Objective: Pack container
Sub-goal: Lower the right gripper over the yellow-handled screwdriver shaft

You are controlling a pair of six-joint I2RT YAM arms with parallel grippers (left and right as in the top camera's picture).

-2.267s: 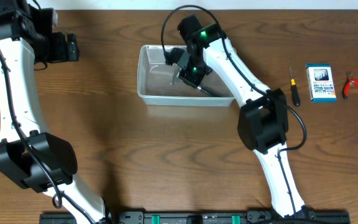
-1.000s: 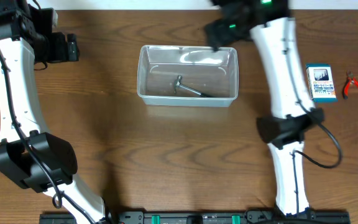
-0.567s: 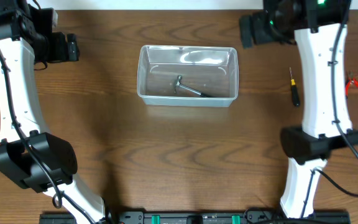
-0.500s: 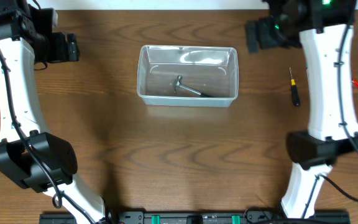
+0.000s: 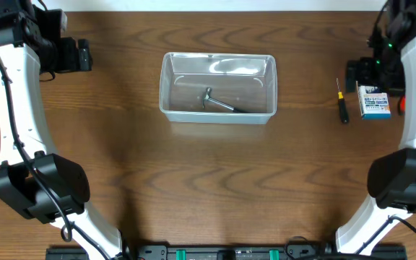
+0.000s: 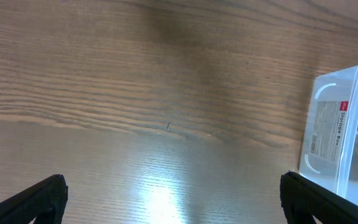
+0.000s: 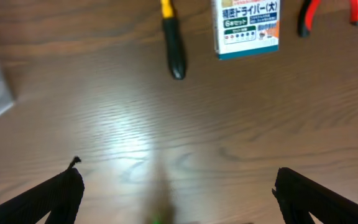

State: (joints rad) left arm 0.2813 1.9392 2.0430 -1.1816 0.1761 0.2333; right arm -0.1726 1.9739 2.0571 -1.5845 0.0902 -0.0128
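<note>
Filling every view, the brown wood-grain table carries the clear see-through plastic rectangular container, which stands upright about midway between the two arms, its long sides running left to right. Inside it lies a single small grey metal hammer-like tool, flat on the bottom and slanted, nearer the front long wall than the back one; the rest of the tub's floor is bare. The left wrist view catches one end wall of the container, with a white label stuck to it. Well to the left of the container the left gripper hangs over bare wood, its fingers spread wide with nothing between them. Well to the right of the container the right gripper is likewise spread wide and has hold of nothing. Right of the container, past a stretch of bare table, lie the small blue-and-white cardboard box, then the black-handled screwdriver with a yellow collar, which rests between the container and that box, and the red-handled pliers, farthest from the container and largely hidden by the right arm in the overhead view.
</note>
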